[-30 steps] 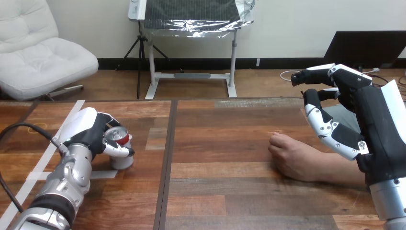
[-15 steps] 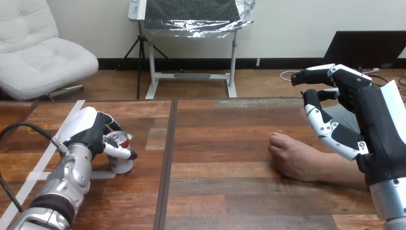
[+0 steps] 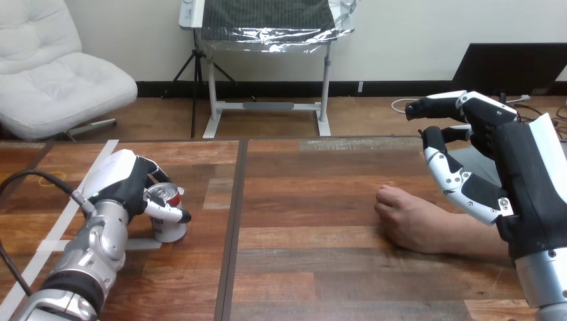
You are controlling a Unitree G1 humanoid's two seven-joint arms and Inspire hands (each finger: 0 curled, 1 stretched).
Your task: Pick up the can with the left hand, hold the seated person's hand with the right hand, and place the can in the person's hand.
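A small silver and red can (image 3: 168, 214) stands upright on the table at the left. My left hand (image 3: 131, 185) is wrapped around it, thumb across its front and fingers behind. The person's hand (image 3: 409, 219) lies as a loose fist on the table at the right, its forearm running off toward the right edge. My right hand (image 3: 498, 160) hovers above and behind that forearm, fingers spread and loosely bent with the thumb pointing up and away from the wrist, apart from it.
Strips of white tape (image 3: 60, 221) run across the table's left part under my left arm. A dark seam (image 3: 234, 221) splits the wooden table (image 3: 307, 267) down the middle.
The can sits slightly lower and closer to me than one second ago, with my left hand still round it. My right hand and the person's hand have barely moved.
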